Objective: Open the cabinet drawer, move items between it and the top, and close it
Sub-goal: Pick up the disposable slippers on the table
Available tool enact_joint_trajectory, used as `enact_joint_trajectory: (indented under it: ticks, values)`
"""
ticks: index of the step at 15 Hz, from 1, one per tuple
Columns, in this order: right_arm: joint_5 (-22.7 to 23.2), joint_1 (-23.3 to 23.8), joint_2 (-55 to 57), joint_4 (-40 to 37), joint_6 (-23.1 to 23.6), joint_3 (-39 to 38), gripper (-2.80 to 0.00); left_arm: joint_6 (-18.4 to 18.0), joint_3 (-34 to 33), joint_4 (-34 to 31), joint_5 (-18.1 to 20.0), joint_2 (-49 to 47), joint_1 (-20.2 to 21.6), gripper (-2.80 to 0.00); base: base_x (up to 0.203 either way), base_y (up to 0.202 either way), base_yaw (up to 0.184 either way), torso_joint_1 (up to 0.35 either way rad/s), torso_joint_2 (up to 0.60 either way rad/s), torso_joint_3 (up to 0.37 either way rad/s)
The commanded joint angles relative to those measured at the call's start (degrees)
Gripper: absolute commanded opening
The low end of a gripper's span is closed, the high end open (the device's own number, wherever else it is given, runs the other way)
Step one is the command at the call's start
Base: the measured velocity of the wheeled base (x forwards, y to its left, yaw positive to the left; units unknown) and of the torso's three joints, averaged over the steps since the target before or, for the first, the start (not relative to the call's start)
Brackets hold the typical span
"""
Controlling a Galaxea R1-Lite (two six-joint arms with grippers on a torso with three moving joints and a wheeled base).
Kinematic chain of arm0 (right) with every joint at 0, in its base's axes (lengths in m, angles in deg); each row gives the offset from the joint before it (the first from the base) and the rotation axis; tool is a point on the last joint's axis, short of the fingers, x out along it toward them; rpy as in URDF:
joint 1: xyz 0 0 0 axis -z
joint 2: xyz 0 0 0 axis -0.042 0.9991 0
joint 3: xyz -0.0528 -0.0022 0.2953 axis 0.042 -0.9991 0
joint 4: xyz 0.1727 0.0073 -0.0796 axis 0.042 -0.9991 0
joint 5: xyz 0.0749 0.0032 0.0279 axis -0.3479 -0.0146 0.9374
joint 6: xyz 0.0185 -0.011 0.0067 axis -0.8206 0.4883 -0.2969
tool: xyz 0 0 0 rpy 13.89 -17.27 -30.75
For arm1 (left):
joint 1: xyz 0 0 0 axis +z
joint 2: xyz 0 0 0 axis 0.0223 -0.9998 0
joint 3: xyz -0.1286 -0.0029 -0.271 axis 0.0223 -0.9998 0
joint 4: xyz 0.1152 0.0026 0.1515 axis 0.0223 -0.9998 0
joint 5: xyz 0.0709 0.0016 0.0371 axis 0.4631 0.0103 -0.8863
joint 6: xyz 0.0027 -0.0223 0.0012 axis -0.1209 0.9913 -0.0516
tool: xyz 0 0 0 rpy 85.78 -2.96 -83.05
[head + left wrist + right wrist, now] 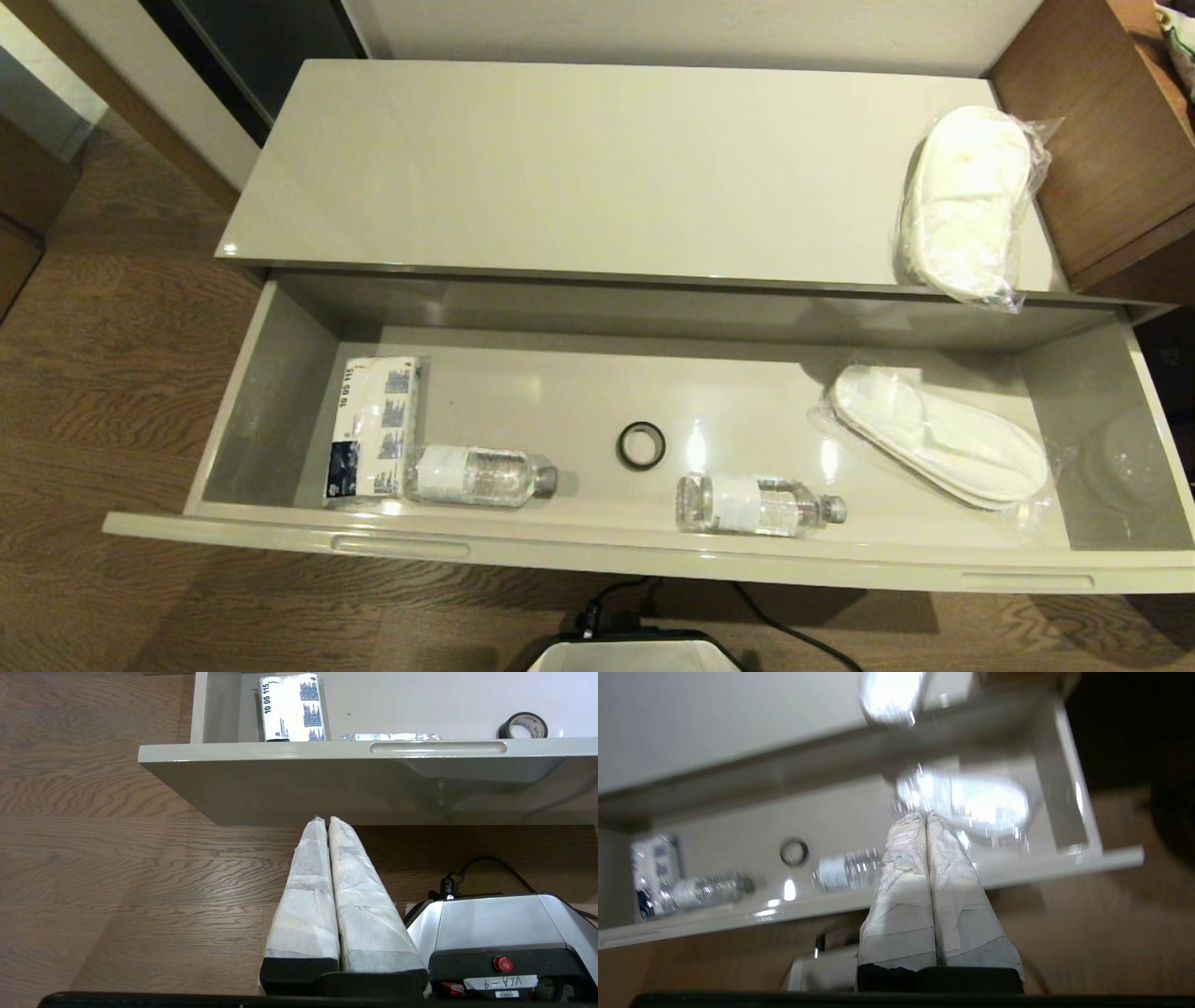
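Two slipper pairs showed: one (966,201) on the top (579,168) at its right end, one (938,437) in the open drawer (597,551) below. Bottles (481,476) (758,505) lay near the drawer's front, a tissue pack (375,427) left, a ring (640,445) between. Both grippers (325,820) (925,814) hung before the drawer, fingers together, empty.
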Motion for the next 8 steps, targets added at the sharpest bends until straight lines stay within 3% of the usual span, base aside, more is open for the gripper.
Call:
enact_joint_trajectory:
  ticks: [1, 8]
  values:
    - [-0.1, 0.6, 19.6, -2.1, -2.7, 3.5, -2.8, 0.0, 0.0, 0.0, 0.0, -0.1, 0.1, -2.8, 0.0, 0.0, 0.0, 0.0, 0.0, 0.0]
    - [1.7, 0.1, 51.1, 10.1, -11.7, 11.6, -2.8, 0.0, 0.0, 0.0, 0.0, -0.1, 0.0, -2.8, 0.0, 0.0, 0.0, 0.0, 0.0, 0.0]
